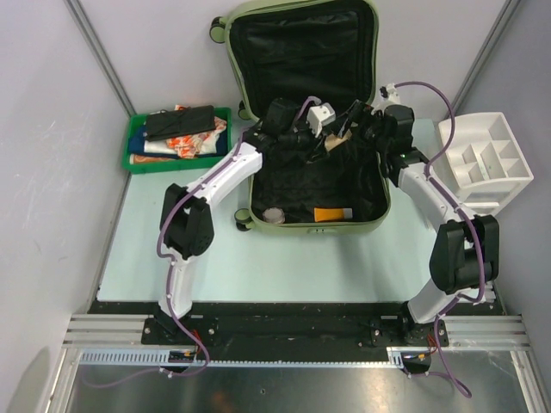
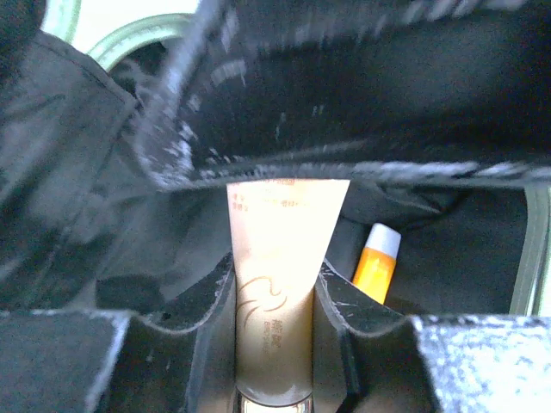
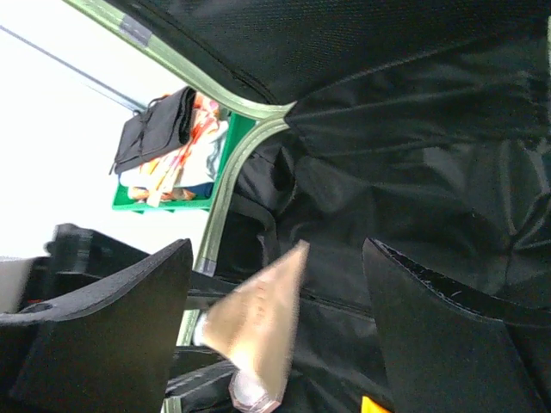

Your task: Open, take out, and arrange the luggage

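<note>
There, over luggage [image 1: 288, 56]: left gripper [image 2: 274, 288] tight on tube [image 2: 282, 228]; right gripper [image 3: 277, 254] wide, maybe astride.

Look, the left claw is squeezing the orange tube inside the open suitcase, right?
Not quite. The left gripper is squeezing the beige tube; the orange tube lies loose beside it inside the open suitcase. The left wrist view shows it.

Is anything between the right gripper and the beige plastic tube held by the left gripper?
Nothing visible. The beige plastic tube lies between the open fingers of the right gripper, above the open olive-green hard-shell suitcase.
</note>
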Robot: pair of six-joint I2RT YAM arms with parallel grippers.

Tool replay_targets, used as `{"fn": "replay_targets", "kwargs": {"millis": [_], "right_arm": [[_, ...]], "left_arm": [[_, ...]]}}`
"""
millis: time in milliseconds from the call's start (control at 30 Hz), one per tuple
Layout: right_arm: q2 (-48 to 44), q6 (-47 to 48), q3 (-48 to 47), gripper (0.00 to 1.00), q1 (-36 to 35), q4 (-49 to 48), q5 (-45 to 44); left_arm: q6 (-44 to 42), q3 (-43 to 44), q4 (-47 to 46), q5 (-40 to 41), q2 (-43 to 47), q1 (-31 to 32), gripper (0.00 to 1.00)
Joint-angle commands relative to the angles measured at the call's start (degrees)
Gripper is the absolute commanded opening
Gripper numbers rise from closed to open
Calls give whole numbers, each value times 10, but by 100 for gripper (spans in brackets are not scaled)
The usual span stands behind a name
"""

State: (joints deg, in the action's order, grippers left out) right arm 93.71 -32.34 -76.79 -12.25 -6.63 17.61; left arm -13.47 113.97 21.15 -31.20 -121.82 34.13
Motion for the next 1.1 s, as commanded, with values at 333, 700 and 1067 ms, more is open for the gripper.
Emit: {"fn": "replay_targets", "kwargs": {"millis": [333, 700, 1067], "right_arm": [[-13, -46, -14, 19, 19, 1, 7], [-57, -20, -34, 0, 101, 13, 29], [-181, 385, -152, 0, 178, 217, -82]], "left_arm": [[73, -17, -108, 19, 68, 5, 0], [69, -63, -112, 7, 98, 4, 100], [43, -125, -107, -4, 147, -20, 100]]}}
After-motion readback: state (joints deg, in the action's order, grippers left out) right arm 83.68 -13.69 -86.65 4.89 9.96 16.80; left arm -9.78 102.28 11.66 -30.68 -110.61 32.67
